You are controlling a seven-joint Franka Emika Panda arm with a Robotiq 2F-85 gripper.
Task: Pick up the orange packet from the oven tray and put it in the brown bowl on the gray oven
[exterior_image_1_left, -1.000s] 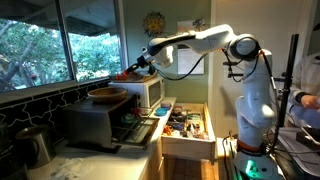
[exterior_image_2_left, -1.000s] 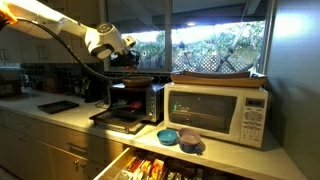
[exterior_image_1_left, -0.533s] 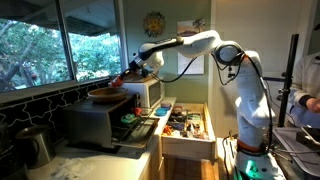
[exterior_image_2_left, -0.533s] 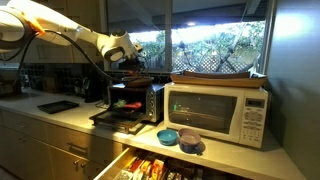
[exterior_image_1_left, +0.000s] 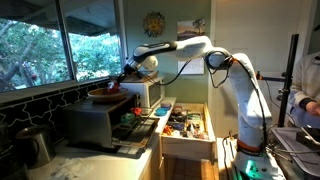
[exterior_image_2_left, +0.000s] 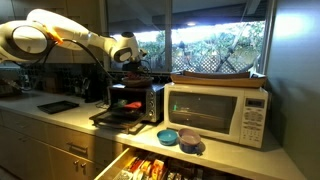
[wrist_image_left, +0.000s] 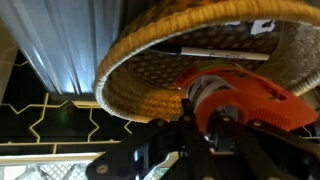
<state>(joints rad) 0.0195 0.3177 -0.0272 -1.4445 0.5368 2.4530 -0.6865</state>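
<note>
My gripper (exterior_image_1_left: pixel 119 79) is shut on the orange packet (wrist_image_left: pixel 250 100) and holds it just over the brown bowl (exterior_image_1_left: pixel 104 95). The bowl stands on top of the gray oven (exterior_image_1_left: pixel 92 122). In the wrist view the woven bowl rim (wrist_image_left: pixel 140 50) fills the top, with the packet between my fingers (wrist_image_left: pixel 205 122) right above the bowl's inside. The gripper (exterior_image_2_left: pixel 133 68), the bowl (exterior_image_2_left: pixel 137 79) and the oven (exterior_image_2_left: pixel 140 102) also show in an exterior view. The dark oven tray (exterior_image_2_left: pixel 117 117) sticks out at the oven's open front, with a green item on it.
A white microwave (exterior_image_2_left: pixel 215 110) stands beside the oven. Two small bowls, one blue and one purple, sit on the counter in front of it. A drawer full of items (exterior_image_1_left: pixel 185 125) is pulled open below. Windows are close behind the oven.
The arm has carried the orange packet from higher up above the oven towards the window and down, until it is over the brown bowl. The gripper has stayed shut on it.
</note>
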